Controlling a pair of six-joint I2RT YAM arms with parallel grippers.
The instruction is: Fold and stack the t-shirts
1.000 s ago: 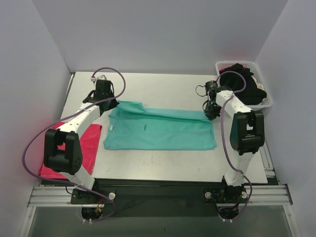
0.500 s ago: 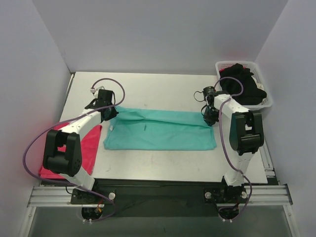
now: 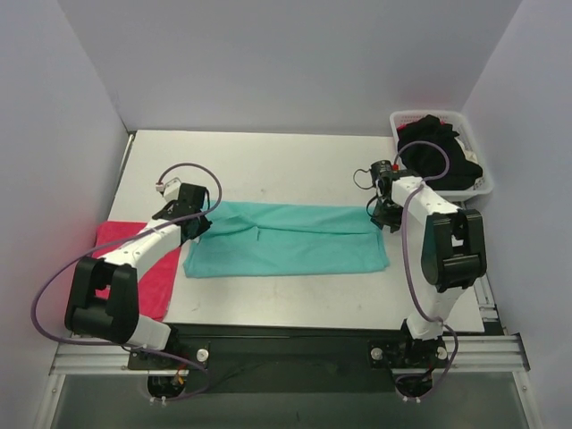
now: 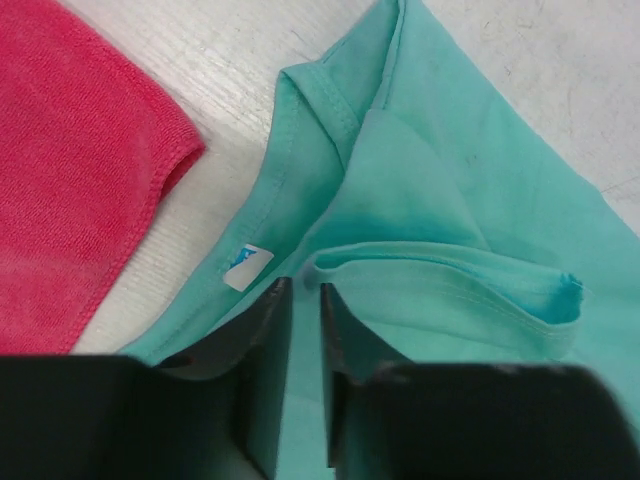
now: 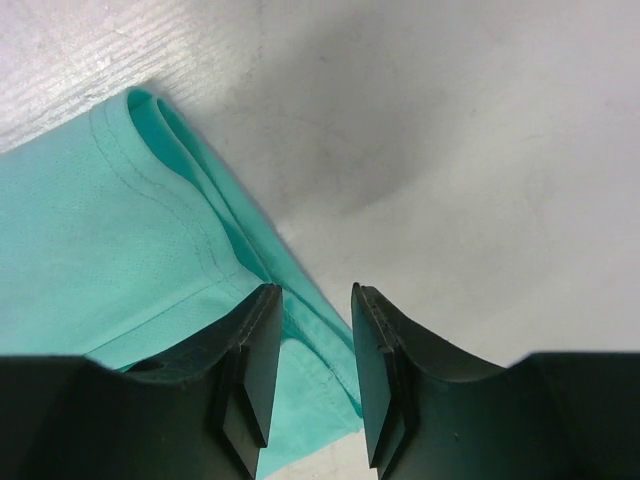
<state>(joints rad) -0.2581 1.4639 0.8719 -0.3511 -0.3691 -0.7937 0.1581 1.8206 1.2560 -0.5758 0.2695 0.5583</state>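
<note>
Folded narrower than before, soft teal t-shirt (image 3: 295,248), left fingers (image 4: 262,390) and right fingers (image 5: 246,370) released.

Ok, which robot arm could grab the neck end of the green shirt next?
Probably the left. The left gripper hangs right over the neck end of the teal shirt, by the white label, jaws slightly apart. The right gripper is at the opposite hem end.

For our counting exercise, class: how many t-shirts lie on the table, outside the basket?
1: a teal t-shirt in the middle; not counting a pinkish-red cloth at the left edge, partly under the left arm. Black clothes in the basket may hide others.
</note>
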